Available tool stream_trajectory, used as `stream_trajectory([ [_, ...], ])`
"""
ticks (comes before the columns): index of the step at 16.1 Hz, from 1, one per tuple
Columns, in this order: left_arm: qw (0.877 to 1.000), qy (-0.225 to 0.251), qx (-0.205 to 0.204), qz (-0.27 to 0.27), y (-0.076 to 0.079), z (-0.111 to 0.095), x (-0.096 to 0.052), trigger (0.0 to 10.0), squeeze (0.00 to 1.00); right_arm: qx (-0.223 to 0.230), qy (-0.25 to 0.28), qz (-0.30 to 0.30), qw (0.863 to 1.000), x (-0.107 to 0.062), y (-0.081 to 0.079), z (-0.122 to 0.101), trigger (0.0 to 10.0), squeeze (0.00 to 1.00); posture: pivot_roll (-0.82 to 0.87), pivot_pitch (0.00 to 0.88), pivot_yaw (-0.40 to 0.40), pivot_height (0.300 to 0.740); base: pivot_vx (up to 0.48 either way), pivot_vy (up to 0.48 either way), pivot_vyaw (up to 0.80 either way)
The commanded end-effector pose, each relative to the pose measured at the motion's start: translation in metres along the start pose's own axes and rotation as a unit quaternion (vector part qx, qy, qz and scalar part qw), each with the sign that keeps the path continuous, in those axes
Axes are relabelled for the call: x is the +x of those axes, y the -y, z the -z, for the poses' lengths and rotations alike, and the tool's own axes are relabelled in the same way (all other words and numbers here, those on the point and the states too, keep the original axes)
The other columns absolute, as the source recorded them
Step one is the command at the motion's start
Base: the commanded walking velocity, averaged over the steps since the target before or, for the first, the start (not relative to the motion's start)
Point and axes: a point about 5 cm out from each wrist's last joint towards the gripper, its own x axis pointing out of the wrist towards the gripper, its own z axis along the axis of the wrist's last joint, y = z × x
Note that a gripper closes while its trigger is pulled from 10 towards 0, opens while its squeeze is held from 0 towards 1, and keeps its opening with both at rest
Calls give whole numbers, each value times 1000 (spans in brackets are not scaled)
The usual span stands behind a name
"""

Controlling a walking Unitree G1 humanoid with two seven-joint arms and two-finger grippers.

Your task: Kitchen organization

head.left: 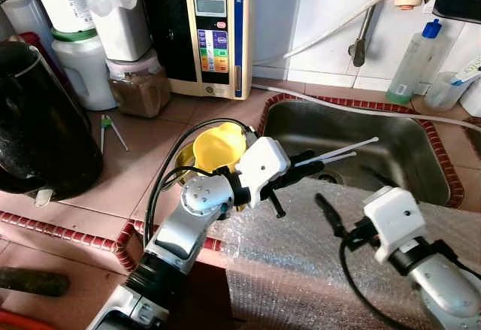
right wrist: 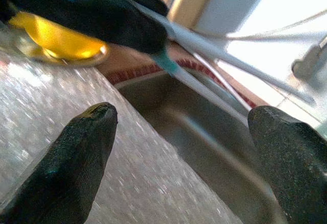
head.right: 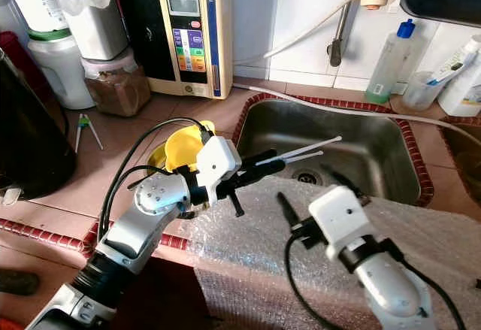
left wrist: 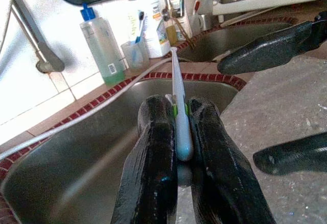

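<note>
- Your left gripper (head.left: 301,166) clamps a pair of white chopsticks (head.left: 338,152), poised over the sink's (head.left: 432,161) counter-side edge.
- Your right gripper (head.left: 331,213) hangs released above the bubble wrap (head.left: 301,270).
- Next, likely carry it toward the cup (head.left: 445,89) behind the sink.

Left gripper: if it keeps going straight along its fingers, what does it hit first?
Probably nothing near: the left gripper, shut on the chopsticks, points out over the sink. The far sink wall looks to lie below its path; depth unclear.
</note>
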Motion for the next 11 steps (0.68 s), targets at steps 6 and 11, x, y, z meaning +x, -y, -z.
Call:
stream_trajectory([
  [6, 999, -7, 21, 26, -11, -10, -3, 0, 0, -57, -19, 28, 998, 0, 21, 9, 10000, 0, -108, 26, 39, 740, 0, 0, 0],
  [11, 998, -38, 19, 47, -4, 1, -6, 0, 0, -88, -24, 23, 996, 1, 21, 13, 10000, 0, -107, 32, 43, 740, 0, 0, 0],
])
